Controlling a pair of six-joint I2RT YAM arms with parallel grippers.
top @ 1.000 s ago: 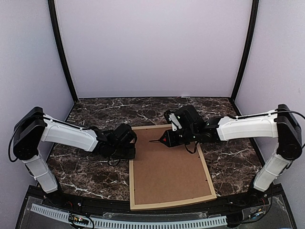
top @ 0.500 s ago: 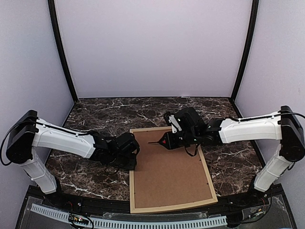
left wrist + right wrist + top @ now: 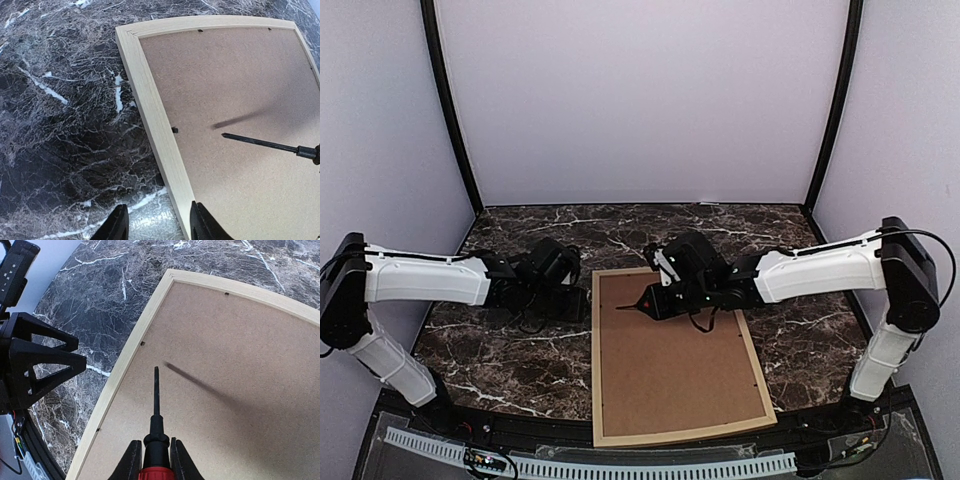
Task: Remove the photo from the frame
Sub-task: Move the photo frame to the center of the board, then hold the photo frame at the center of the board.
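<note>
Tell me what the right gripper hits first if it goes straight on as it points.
The right gripper, shut on a red-handled black screwdriver, points across the brown backing board toward the light wooden frame's left rail. That rail likely comes first, though the tip's height over the board is unclear.

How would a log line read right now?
frame face-down, backing board in | right fingers grip screwdriver over board | left fingers open at frame edge

The frame [image 3: 159, 125] is pale bare wood, matt, with a fine grain. The backing board [image 3: 240, 85] inside it is brown fibreboard, matt and faintly speckled. The desk [image 3: 65, 115] looks like dark marble with white veins, smooth and slightly glossy. The screwdriver [image 3: 156, 425] has a matt black shaft and a red plastic-looking handle.
</note>
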